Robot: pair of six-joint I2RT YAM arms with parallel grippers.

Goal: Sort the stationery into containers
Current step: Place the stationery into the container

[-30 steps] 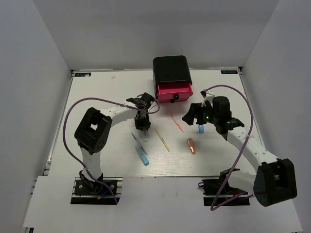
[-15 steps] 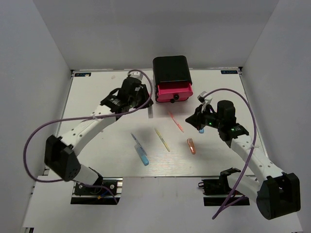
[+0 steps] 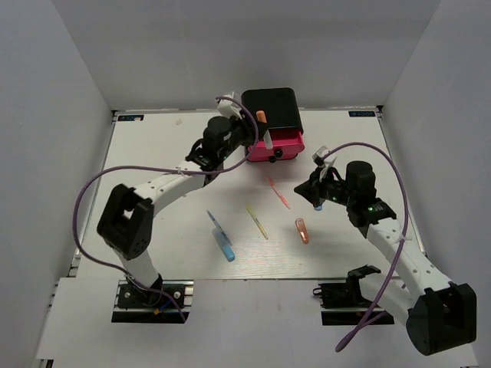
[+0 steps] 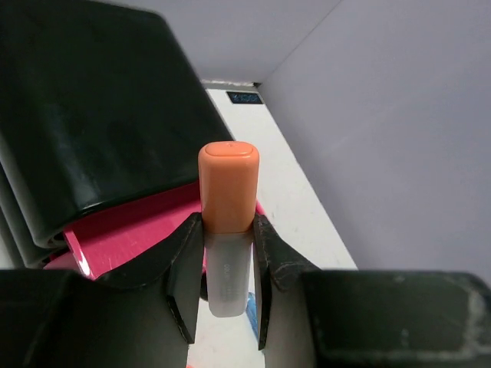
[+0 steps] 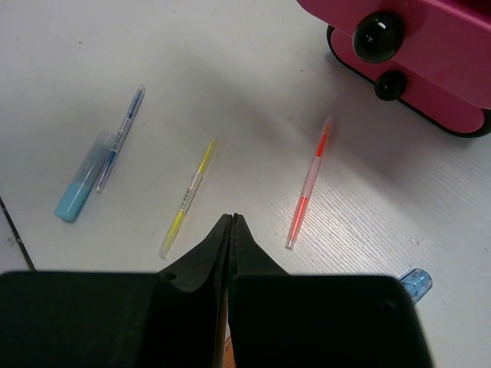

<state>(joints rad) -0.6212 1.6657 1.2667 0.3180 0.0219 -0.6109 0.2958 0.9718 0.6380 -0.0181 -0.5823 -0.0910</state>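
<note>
My left gripper (image 4: 227, 230) is shut on a chunky marker (image 4: 228, 192) with an orange cap and a clear body. It holds the marker (image 3: 261, 116) upright over the open pink drawer (image 3: 278, 141) of the black cabinet (image 3: 270, 107). My right gripper (image 5: 234, 218) is shut with nothing in it, and hovers (image 3: 314, 185) above the table right of the drawer. A blue marker (image 5: 414, 282) lies just beside it. On the table lie an orange pen (image 5: 308, 184), a yellow pen (image 5: 189, 195), a blue-grey pen (image 5: 123, 136), a light blue marker (image 5: 83, 176) and an orange marker (image 3: 302, 231).
The drawer's round black knob (image 5: 377, 34) faces the arms, with a second knob (image 5: 388, 85) below it. White walls close in the white table (image 3: 153, 153) at the back and sides. The loose pens lie between the two arms.
My left arm has lifted the orange-capped marker off the table and swung it up over the open drawer. My right gripper has shut, empty, and drawn back slightly from the blue marker.
</note>
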